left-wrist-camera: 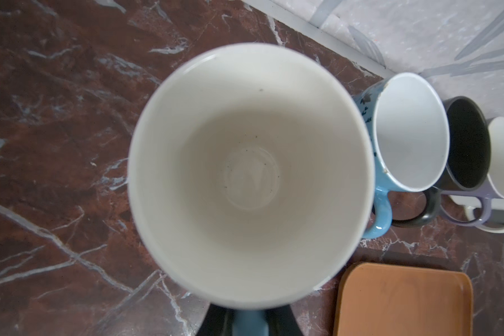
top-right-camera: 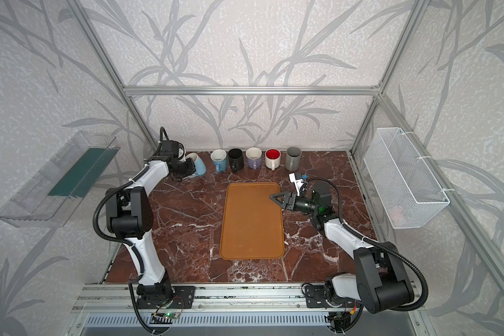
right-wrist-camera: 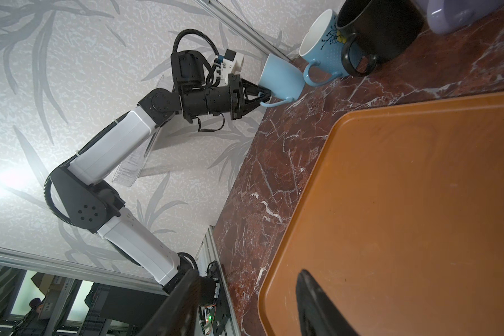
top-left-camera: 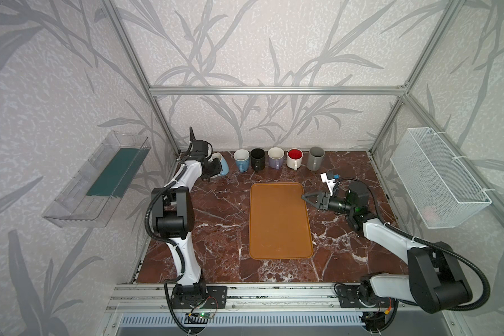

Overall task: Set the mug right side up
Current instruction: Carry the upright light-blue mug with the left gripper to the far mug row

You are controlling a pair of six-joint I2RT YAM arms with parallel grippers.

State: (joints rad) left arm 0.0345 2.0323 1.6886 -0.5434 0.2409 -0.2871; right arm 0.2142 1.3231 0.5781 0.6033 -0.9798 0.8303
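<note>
Mug [right-wrist-camera: 280, 78]: pale blue, white inside, tilted, beyond tray's [top-left-camera: 280, 221] far left corner. My left hand [right-wrist-camera: 265, 98] pinches its handle [right-wrist-camera: 277, 102]. My right hand [top-left-camera: 305, 197], spread and empty, hovers at tray's right edge.

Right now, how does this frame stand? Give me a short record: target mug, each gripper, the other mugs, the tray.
target mug: light blue mug, tilted, not yet upright
left gripper: left gripper shut on the mug's handle
right gripper: right gripper open, empty, by the tray's edge
other mugs: row of mugs, five, upright along the back wall
tray: orange tray, nothing on it
</note>
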